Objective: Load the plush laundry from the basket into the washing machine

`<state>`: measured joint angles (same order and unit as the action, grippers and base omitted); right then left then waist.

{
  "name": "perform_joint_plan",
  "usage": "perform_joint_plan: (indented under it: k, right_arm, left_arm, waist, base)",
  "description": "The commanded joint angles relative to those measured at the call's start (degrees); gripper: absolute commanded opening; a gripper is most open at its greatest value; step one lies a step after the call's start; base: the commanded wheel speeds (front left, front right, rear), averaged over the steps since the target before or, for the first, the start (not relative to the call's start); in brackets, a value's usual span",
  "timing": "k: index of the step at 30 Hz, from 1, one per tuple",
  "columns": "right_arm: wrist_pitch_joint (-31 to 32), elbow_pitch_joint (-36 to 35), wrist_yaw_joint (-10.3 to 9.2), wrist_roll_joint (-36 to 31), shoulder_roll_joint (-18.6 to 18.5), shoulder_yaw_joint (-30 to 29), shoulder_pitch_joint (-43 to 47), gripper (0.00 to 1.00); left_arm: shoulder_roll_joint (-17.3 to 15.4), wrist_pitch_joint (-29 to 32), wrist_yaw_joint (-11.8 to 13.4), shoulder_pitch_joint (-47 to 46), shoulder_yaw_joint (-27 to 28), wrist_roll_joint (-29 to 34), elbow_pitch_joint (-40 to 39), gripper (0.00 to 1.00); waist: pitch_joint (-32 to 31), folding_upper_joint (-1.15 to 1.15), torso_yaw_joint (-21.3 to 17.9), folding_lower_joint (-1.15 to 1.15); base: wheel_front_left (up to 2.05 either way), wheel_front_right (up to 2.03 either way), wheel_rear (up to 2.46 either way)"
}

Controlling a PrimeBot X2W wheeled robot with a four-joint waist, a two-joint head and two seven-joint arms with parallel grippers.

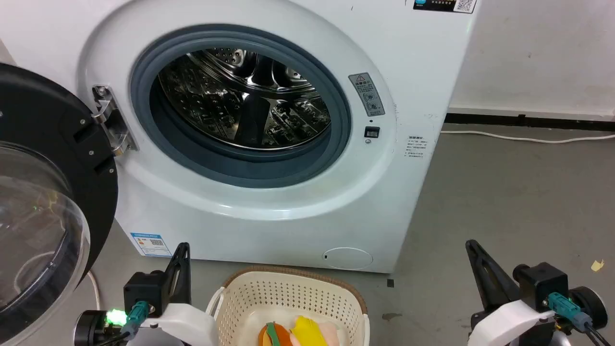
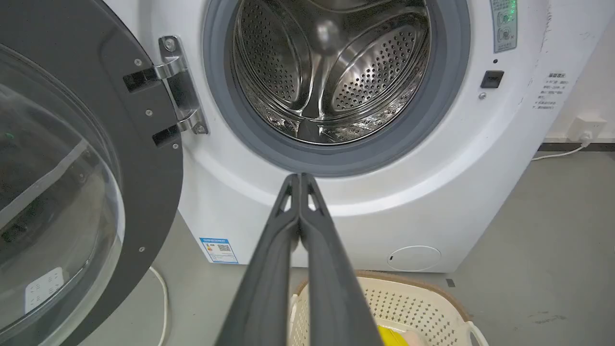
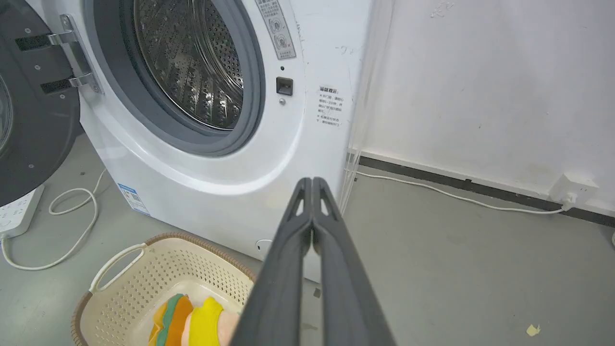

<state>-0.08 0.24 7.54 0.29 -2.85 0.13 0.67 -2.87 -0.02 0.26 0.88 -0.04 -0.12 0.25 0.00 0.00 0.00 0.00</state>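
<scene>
The plush laundry [image 1: 298, 332] lies in the cream basket [image 1: 288, 294] on the floor before the white washing machine [image 1: 269, 211]; its yellow and orange parts [image 3: 190, 319] show in the right wrist view. The washer's round door [image 1: 43, 202] stands swung open at the left, baring the steel drum [image 1: 245, 98]. My left gripper [image 1: 182, 250] hovers left of the basket, shut and empty, fingers pressed together [image 2: 300, 179]. My right gripper [image 1: 471, 246] hangs well right of the basket, also shut with nothing in it [image 3: 312, 181].
A white cable [image 1: 523, 139] runs along the wall's dark skirting at the right. A power strip [image 3: 14, 214] and looped cord [image 3: 72, 226] lie on the grey floor under the open door. Bare floor [image 1: 509, 202] spreads right of the washer.
</scene>
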Motion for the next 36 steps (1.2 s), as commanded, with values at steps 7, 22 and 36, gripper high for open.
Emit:
perform_joint_plan:
  k: [7, 22, 36]
  right_arm:
    - [0.08, -0.24, -0.05, -0.29, -0.03, -0.13, -0.67, 0.0]
    - [0.08, -0.24, -0.05, -0.29, -0.03, -0.13, -0.67, 0.0]
    - [-0.96, -0.05, 0.0, 1.24, 0.0, -0.06, -0.04, 1.0]
  left_arm:
    - [0.0, 0.02, -0.26, -0.88, 0.04, 0.12, -0.25, 0.0]
    - [0.0, 0.02, -0.26, -0.88, 0.04, 0.12, -0.25, 0.0]
    - [0.0, -0.97, 0.35, -0.03, -0.91, -0.32, 0.05, 1.0]
  waist:
    - [0.0, 0.0, 0.0, 0.0]
    - [0.0, 0.0, 0.0, 0.0]
    - [0.37, 0.0, -0.16, 0.0]
  base:
    - [0.0, 0.0, 0.0]
    - [0.0, 0.0, 0.0]
    - [0.0, 0.0, 0.0]
